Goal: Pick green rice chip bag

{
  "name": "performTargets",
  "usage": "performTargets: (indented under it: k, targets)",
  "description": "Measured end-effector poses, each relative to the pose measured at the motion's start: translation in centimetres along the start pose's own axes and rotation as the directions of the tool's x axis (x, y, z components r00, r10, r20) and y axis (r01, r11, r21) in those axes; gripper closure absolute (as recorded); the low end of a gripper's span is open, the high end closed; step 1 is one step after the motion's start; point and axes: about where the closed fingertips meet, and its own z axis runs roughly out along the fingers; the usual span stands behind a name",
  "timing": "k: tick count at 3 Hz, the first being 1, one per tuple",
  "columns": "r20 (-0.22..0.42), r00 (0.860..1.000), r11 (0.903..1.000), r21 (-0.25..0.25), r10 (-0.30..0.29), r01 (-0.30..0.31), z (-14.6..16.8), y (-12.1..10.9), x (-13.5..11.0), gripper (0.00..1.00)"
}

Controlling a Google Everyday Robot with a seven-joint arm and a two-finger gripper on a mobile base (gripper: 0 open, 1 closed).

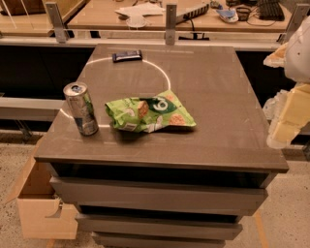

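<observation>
While the gripper (285, 123) hangs off the right edge of the cabinet top (218, 97), level with its middle and well apart from everything on it, we log the layout as seen; only pale cream and white parts of the arm show at the frame's right border, and we cannot tell whether the gripper is spread or closed; it holds nothing that we can see.

Green rice chip bag (150, 115): lies flat and crumpled near the centre of the top, a little toward the front edge; dark green round logo faces up, with white patches and orange-brown rice cake pictures on the lime-green foil; nothing touches it.

Drink can (81, 108): silver-green, upright, near the left edge, just beside the bag's left end but apart from it.

Dark bar (127, 56): small, flat, near the far edge, well apart from bag and can.

We note a thin white arc (167, 77) marked on the surface, curving from the bar's area down behind the bag; drawer fronts (160, 196) stack below the top; a cardboard box (41, 213) stands on the floor at the lower left; a wooden desk (97, 14) with a keyboard (270, 9) runs behind.
</observation>
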Motion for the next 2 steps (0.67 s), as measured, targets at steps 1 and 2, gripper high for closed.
performTargets:
  k: [1,2]
  targets:
    - [0.0,1.0,1.0,0.0,0.0,0.0,0.0,0.0,0.0,0.0]
    - [0.05,0.999,1.0,-0.008,-0.001,0.001,1.0,-0.4,-0.5,0.0]
